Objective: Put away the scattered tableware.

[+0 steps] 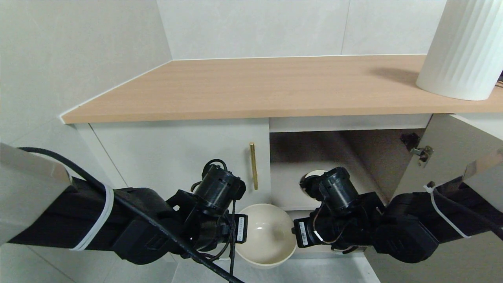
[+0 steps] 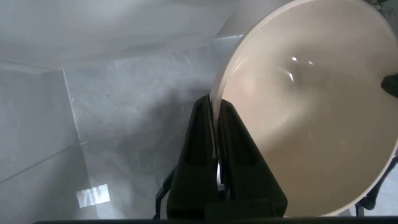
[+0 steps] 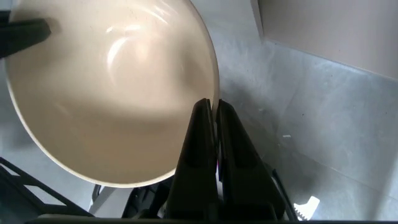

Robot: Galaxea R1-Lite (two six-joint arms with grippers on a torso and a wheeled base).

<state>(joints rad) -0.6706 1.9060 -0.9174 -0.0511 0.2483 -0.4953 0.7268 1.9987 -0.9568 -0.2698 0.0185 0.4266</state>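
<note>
While the cream bowl hangs in the air just in front of the lower cabinet, both arms hold it by its rim from opposite sides. The left gripper pinches the bowl's left edge; in the left wrist view its two dark fingers are pressed together with the thin rim of the bowl running between them. The right gripper does the same on the right edge, and in the right wrist view its fingers are closed on the rim of the bowl, one inside and one outside. The bowl sits open side up, tipped a little toward the camera in the head view, and its glossy inside holds nothing. Under it lies a grey tiled floor. Behind it stands the cabinet below a wooden countertop: the left door is shut and carries an upright gold handle, while the right door is swung open on its metal hinge, showing the dim compartment. A small pale round thing shows inside it, partly hidden by the right wrist; what it is cannot be told. A white ribbed vessel stands on the countertop at the far right.
</note>
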